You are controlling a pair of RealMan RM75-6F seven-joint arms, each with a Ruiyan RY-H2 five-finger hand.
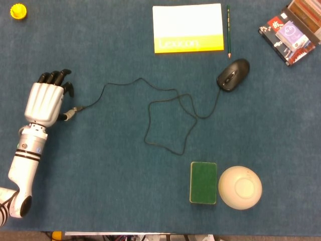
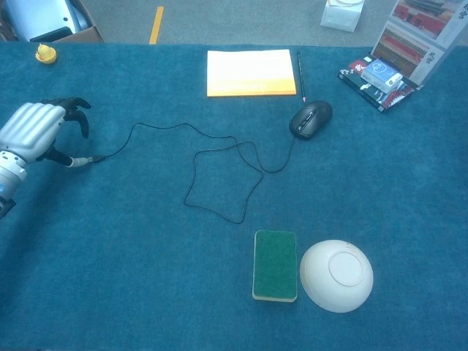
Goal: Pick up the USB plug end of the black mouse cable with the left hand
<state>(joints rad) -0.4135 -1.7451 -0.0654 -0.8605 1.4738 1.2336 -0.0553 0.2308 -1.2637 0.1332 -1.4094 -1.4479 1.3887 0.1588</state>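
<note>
The small silver plug [image 1: 73,110] ends a thin black cable [image 1: 165,120] that loops across to the mouse [image 1: 233,74]. It sits at the far left, by the thumb of the left hand [image 1: 45,102]. Nearby lie a green sponge [image 1: 203,182], a white bowl [image 1: 240,187] and a yellow pad [image 1: 188,28] on the blue counter [image 1: 100,175].
</note>
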